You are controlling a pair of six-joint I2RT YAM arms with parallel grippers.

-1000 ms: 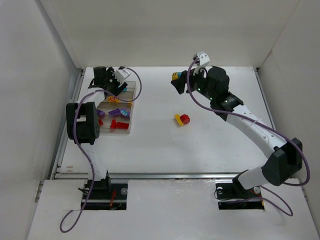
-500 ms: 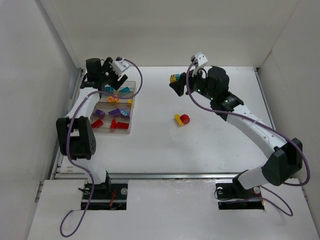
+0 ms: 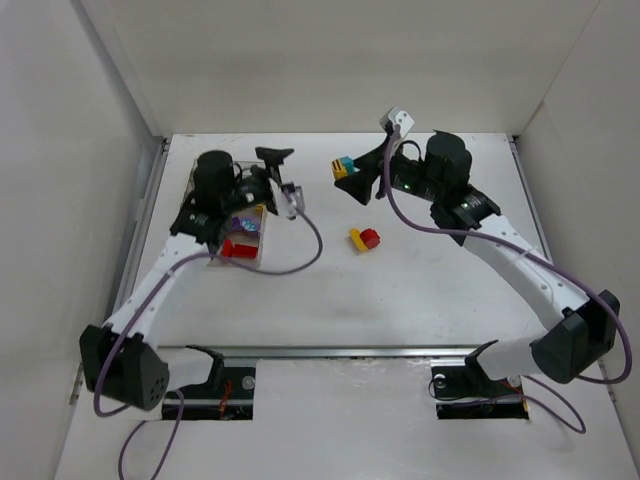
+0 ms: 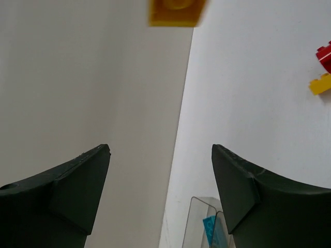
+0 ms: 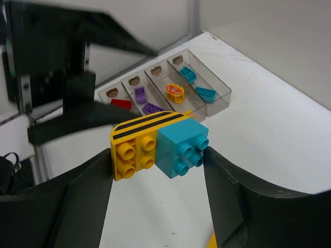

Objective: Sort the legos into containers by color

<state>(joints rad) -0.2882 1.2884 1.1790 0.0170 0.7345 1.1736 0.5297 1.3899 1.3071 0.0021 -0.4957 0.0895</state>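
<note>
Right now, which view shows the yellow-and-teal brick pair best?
Right wrist: the brick pair sits close and sharp in the right claw. Top external shows it tiny; left wrist, only a yellow blur, perhaps it.

White flat table [image 3: 400, 290], matte, walled on three sides. Left-rear: clear smoky plastic organizer box of four narrow compartments [image 5: 219, 103], sitting flat near the left wall. Mid-table: small red-and-yellow plastic brick cluster [image 3: 365, 238], alone on the surface, well apart from the box.
</note>
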